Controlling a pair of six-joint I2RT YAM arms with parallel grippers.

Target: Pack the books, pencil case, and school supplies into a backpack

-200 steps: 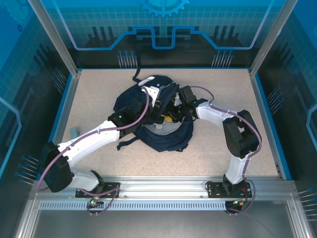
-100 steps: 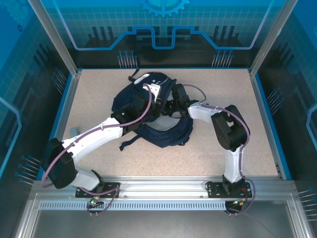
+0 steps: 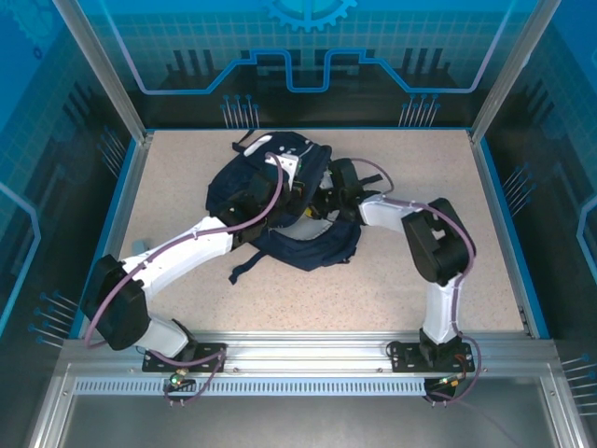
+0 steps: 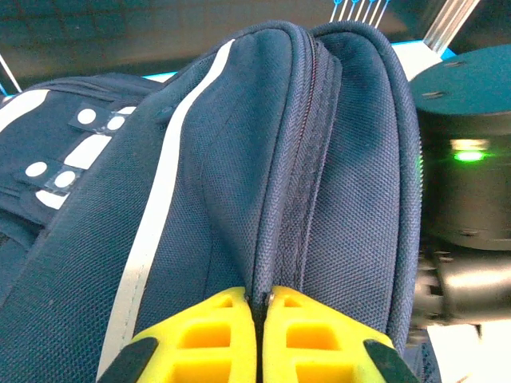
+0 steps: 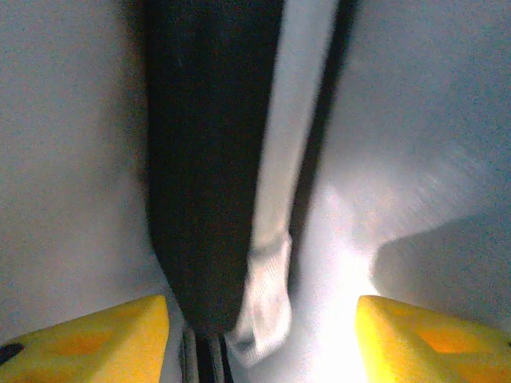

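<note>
The navy backpack (image 3: 280, 219) lies mid-table, its white-striped top (image 4: 160, 215) pulled up. My left gripper (image 3: 287, 179) (image 4: 262, 299) is shut on the backpack's zipper seam, the yellow fingers pinching the fabric ridge. My right gripper (image 3: 322, 201) (image 5: 263, 335) is open and reaches into the backpack's mouth. Its wrist view is blurred, showing pale grey lining (image 5: 415, 159), a dark flat shape (image 5: 207, 159) and a white strip (image 5: 267, 295). The books cannot be made out. A sliver of the pale pencil case (image 3: 138, 245) lies by the left wall beside my left arm.
Dark straps (image 3: 244, 266) trail from the backpack toward the near side. A blue rim (image 3: 121, 205) and glass walls enclose the table. Bare speckled tabletop (image 3: 438, 177) spreads right of the backpack.
My left gripper has drawn the backpack's top toward the far left. The right gripper has pushed left, deeper into the opening, and its elbow has folded in.
</note>
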